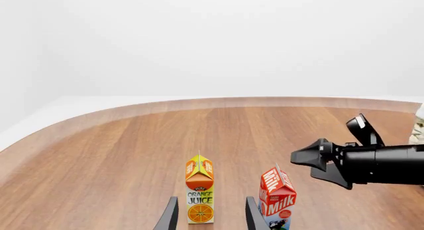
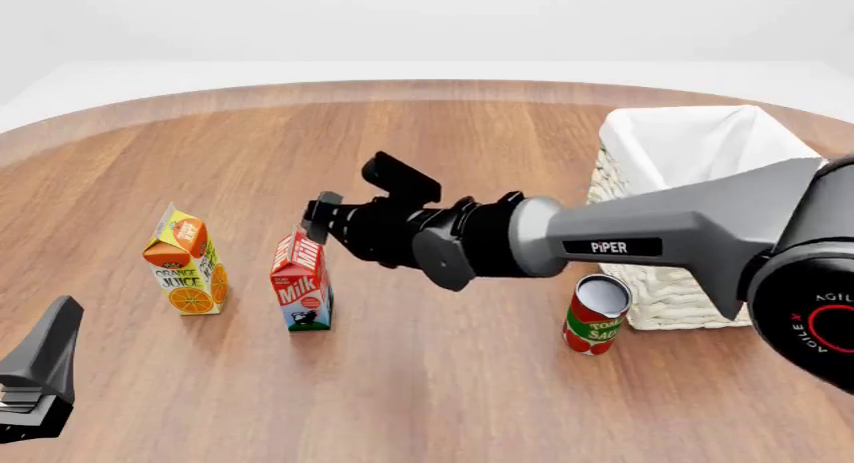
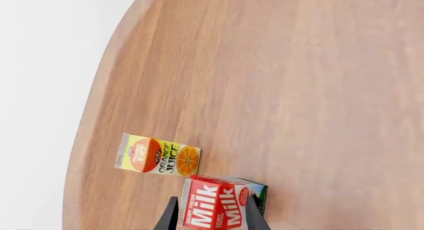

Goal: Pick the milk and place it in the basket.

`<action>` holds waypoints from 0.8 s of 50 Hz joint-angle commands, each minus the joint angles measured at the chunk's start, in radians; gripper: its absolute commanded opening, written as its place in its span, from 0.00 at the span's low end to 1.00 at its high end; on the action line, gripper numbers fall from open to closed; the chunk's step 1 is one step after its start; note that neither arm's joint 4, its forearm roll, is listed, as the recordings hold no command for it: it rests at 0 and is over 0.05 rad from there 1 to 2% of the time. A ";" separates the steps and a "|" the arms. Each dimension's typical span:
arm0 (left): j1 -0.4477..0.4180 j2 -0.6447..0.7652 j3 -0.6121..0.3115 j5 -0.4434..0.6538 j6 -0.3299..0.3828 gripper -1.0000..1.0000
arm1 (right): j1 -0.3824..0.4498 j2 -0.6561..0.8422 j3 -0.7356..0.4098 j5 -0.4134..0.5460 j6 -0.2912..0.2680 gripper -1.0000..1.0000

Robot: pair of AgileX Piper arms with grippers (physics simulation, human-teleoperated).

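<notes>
The milk [image 2: 302, 283] stands upright on the wooden table, right of the orange juice carton [image 2: 187, 273]. My right gripper [image 2: 320, 215] reaches across from the right and hovers just above and behind the milk's red top. In the right wrist view the milk [image 3: 215, 205] lies between the open gripper's [image 3: 212, 215] dark fingers [image 3: 171, 217], one on each side of it. My left gripper [image 2: 40, 383] sits low at the near left and is open, with nothing between its fingers. The basket [image 2: 627, 153] stands at the far right.
A red tomato can [image 2: 594, 313] stands in front of the basket's near corner. In the left wrist view the juice carton [image 1: 199, 195] is straight ahead, the milk [image 1: 277, 197] beside it, and the right gripper [image 1: 318, 158] above. The table's curved edge [image 2: 400, 83] runs behind.
</notes>
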 commanded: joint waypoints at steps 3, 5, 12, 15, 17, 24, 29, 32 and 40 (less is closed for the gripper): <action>0.000 0.000 0.000 0.000 0.000 1.00 | 0.043 0.044 -0.013 -0.017 0.044 1.00; 0.000 0.000 0.000 0.000 0.000 1.00 | 0.046 0.046 -0.014 -0.019 0.043 1.00; 0.000 0.000 0.000 0.000 0.000 1.00 | 0.053 0.065 -0.022 -0.019 0.050 1.00; 0.000 0.000 0.000 0.000 0.000 1.00 | 0.059 0.075 -0.028 -0.017 0.052 1.00; 0.000 0.000 0.000 0.000 0.000 1.00 | 0.061 0.077 -0.034 -0.014 0.050 1.00; 0.000 0.000 0.000 0.000 0.000 1.00 | 0.061 0.096 -0.051 -0.008 0.051 1.00; 0.000 0.000 0.000 0.000 0.000 1.00 | 0.068 0.114 -0.072 -0.001 0.052 1.00; 0.000 0.000 0.000 0.000 0.000 1.00 | 0.076 0.122 -0.081 0.000 0.055 1.00; 0.000 0.000 0.000 0.000 0.000 1.00 | 0.083 0.142 -0.091 -0.001 0.061 1.00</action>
